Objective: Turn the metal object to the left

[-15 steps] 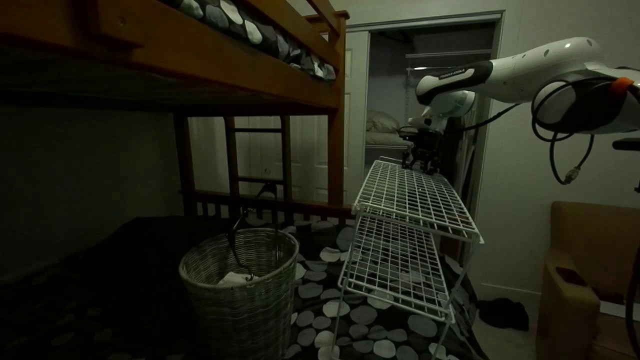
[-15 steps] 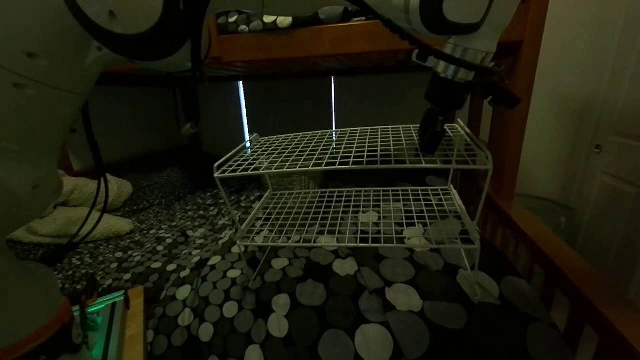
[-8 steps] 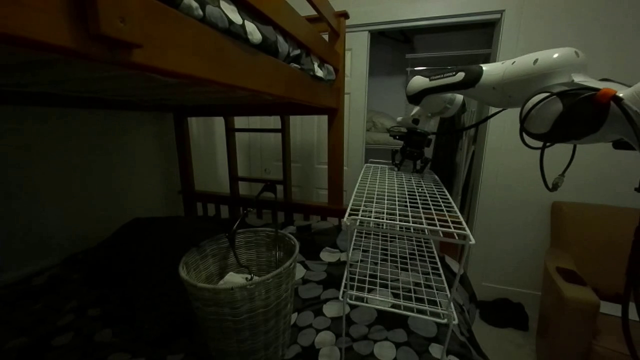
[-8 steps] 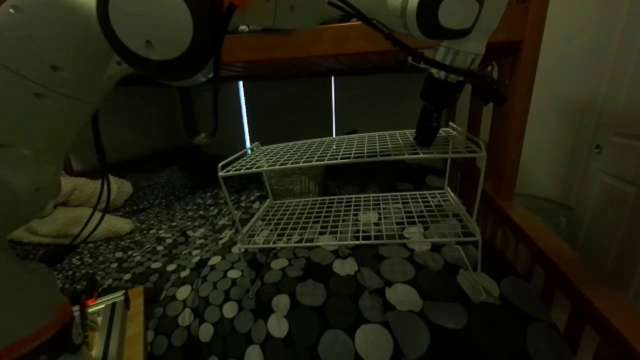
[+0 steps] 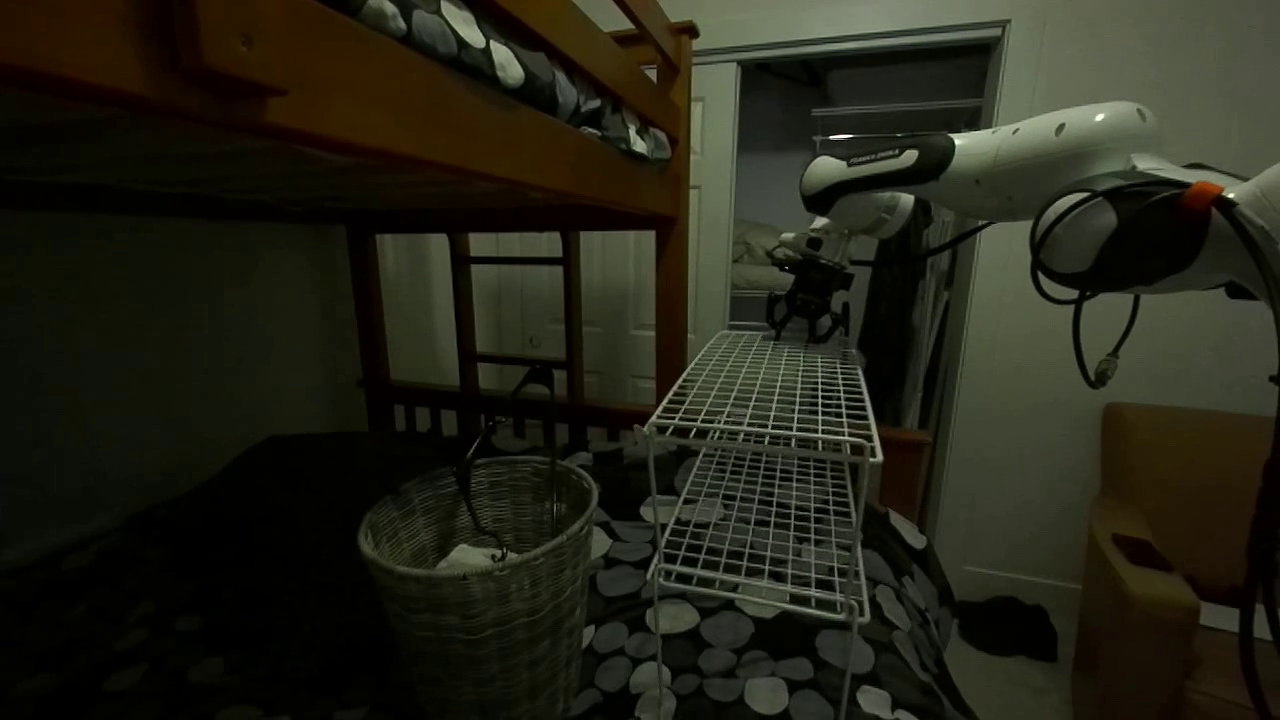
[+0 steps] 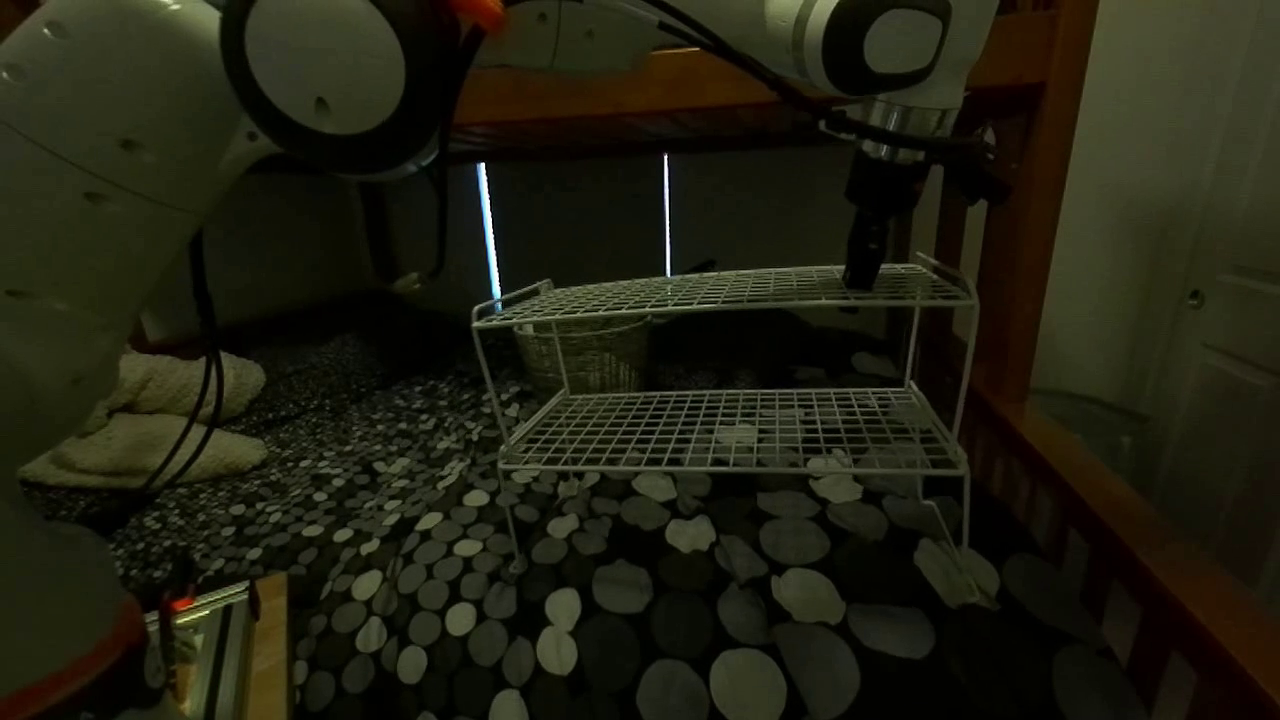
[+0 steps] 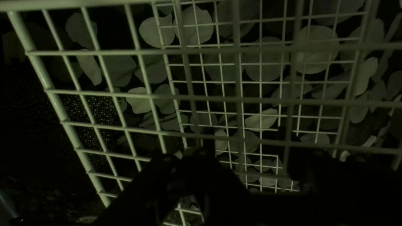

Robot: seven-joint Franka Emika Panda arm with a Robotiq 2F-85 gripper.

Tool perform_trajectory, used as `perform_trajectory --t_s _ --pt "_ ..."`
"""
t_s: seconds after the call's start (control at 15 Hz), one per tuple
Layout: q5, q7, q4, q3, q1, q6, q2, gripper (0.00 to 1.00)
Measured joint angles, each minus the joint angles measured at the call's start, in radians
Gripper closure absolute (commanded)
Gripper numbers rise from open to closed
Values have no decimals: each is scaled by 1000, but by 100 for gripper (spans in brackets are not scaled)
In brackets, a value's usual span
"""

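Note:
The metal object is a white two-tier wire-grid rack. It stands upright on the patterned bed in both exterior views (image 5: 762,440) (image 6: 730,469) and fills much of the wrist view (image 7: 77,149). My gripper points down at the rack's far end in an exterior view (image 5: 797,338), which is its right end in an exterior view (image 6: 858,285). In the wrist view the two dark fingers of the gripper (image 7: 245,136) stand apart. Top-grid wires cross in front of the fingertips, so the tips reach through the grid. Whether the fingers press on a wire is too dark to tell.
A round woven basket (image 5: 480,620) stands beside the rack and shows behind it (image 6: 610,350). A wooden bunk-bed post (image 5: 672,310), ladder (image 5: 465,300) and side rail (image 6: 1090,480) are near. A tan armchair (image 5: 1140,560) and pale blanket (image 6: 150,445) lie farther off.
The rack has turned: its near end has swung left toward the basket in an exterior view, and its left end has moved right and back in an exterior view. The gripper and arm moved with it.

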Motion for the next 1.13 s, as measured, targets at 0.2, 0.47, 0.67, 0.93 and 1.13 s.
perform_trajectory --t_s 0.2,0.47,0.67,0.93,1.13 --pt "-1 23 3 -3 1 59 0 19" --pt "-106 75 31 -38 34 75 3 19" --pt "-134 95 62 -45 55 118 3 19" --pt "-141 106 85 -46 77 123 -8 19" --pt "-139 51 63 -46 68 119 -68 44"
